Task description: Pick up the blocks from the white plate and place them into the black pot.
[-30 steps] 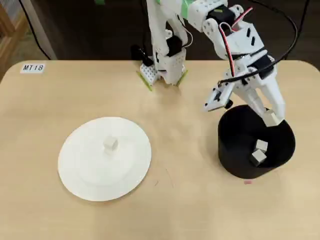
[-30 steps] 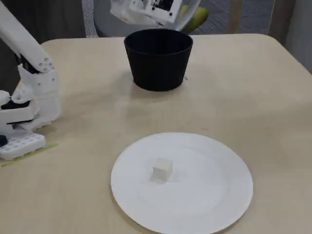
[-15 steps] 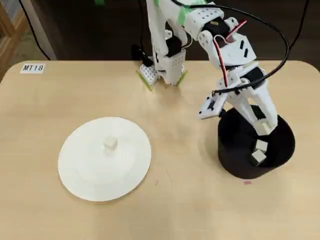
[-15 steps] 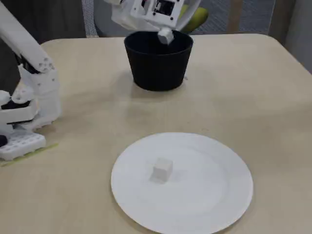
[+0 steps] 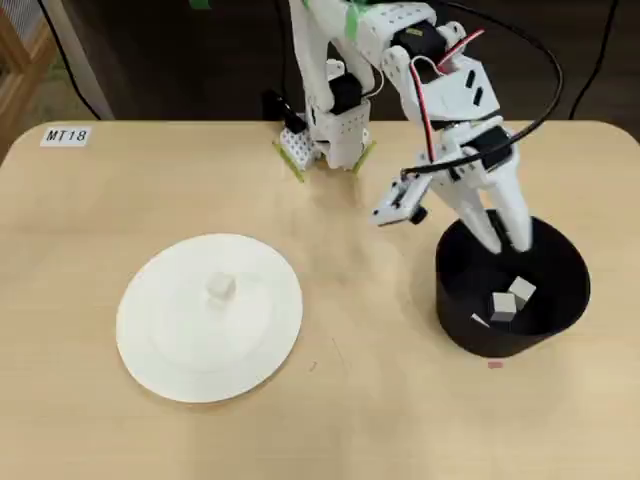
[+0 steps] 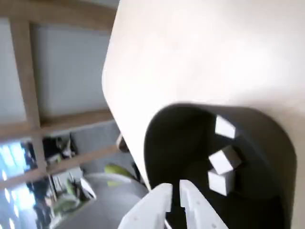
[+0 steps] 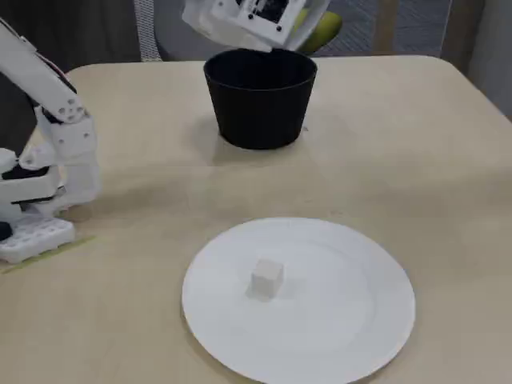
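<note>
One pale cube block [image 5: 221, 288] sits near the middle of the white plate [image 5: 170, 340]; it also shows in the fixed view [image 7: 266, 278] on the plate [image 7: 344, 320]. The black pot [image 5: 468, 335] stands to the right in the overhead view and holds three blocks, as the wrist view shows [image 6: 224, 160]. My gripper [image 5: 508, 243] hangs over the pot's back rim, fingertips above its opening. In the wrist view the gripper [image 6: 175, 187] is empty, with only a narrow slit between its jaws. In the fixed view the gripper is above the pot's rim.
The arm's white base [image 5: 330, 135] stands at the table's back edge in the overhead view. A label reading MT18 [image 5: 66, 135] lies at the back left corner. A small red mark [image 5: 495, 364] lies just in front of the pot.
</note>
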`<state>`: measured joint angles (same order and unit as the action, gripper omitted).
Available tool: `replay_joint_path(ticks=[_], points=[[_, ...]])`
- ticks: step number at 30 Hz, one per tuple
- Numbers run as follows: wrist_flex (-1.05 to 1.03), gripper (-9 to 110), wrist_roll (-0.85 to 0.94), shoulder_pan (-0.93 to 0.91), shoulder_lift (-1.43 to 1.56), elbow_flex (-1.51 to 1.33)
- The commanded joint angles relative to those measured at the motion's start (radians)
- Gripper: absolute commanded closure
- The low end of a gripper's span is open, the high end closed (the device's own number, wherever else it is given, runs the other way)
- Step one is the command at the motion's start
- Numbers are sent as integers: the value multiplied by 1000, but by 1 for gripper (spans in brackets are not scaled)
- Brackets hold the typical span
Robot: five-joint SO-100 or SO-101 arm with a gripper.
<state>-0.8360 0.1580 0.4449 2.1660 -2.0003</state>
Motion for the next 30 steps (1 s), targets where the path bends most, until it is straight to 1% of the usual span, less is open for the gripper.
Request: replay_joint_path(ticks=[1,4,6,9,13,15,21,29,30], points=[[-225,104,-67,-213,48,179],[-348,104,-141,-410,43,219],[-405,104,-172,-509,17,219],[-485,104,-186,-606,-84,229],[-540,104,-152,-687,-245,244],[-526,104,-129,-719,-293,242],[-334,104,-100,-807,-322,161],[-235,104,-94,-928,-442,175],[-242,102,-95,-937,-459,187]])
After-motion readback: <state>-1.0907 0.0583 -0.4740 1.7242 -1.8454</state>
